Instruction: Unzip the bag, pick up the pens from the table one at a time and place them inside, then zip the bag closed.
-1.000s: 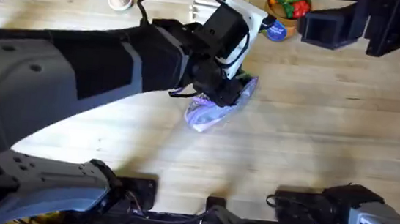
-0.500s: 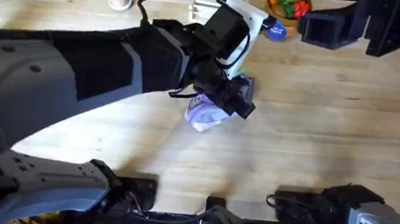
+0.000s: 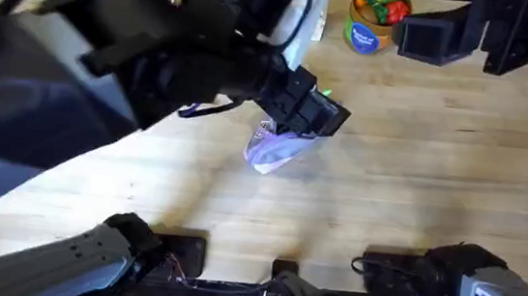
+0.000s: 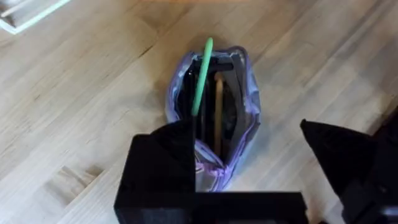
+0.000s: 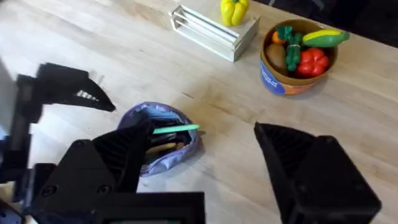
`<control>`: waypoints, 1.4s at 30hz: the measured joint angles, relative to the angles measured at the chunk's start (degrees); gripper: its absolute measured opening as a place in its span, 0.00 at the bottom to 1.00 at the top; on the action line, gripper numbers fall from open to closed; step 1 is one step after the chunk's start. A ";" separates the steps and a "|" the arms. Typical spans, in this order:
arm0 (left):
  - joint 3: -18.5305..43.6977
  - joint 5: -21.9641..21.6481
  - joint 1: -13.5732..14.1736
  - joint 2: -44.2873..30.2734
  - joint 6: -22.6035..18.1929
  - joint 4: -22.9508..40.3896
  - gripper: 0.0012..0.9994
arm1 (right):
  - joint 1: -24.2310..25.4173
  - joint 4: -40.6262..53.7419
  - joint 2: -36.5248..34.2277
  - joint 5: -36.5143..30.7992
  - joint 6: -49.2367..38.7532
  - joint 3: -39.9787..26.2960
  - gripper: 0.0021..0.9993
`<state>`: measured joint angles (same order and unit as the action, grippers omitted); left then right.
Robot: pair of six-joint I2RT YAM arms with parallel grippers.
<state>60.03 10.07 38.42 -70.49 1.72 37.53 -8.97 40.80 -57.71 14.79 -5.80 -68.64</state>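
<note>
Beneath the left claw (image 4: pixel 249 168), the bag (image 4: pixel 214 106)

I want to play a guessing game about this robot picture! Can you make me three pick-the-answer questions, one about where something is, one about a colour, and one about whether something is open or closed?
1. Where is the green pen?
A. lying flat on the table
B. in the bag, one end poking out
C. in the tub of toy food

2. What colour is the bag?
A. purple
B. red
C. black

3. Is the bag open or zipped?
A. zipped shut
B. open
C. folded in half

Answers: 1 B, the left wrist view shows it sticking out of the bag's mouth beside the tan pen. 2 A, its soft walls look lavender. 3 B, you can see both pens down inside it.
</note>
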 joint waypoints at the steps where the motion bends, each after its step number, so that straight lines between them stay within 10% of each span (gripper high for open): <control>1: 0.02 -0.03 -0.59 2.18 0.00 1.20 0.99 | 0.00 0.08 -0.02 0.01 0.00 0.00 1.00; 12: 0.02 -10.33 -9.05 16.56 0.00 14.37 0.99 | 0.00 1.80 -1.84 2.26 4.55 0.00 1.00; 21: 0.02 -11.30 -9.10 14.96 0.00 18.70 0.99 | -1.86 1.90 -6.56 2.67 5.03 0.00 1.00; 42: -3.85 1.17 -9.12 15.56 -8.90 26.28 0.99 | -7.74 2.59 -7.61 5.90 -0.02 0.00 1.00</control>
<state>56.18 11.23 29.30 -54.93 -7.18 63.82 -16.71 43.39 -65.32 20.69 -5.82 -68.64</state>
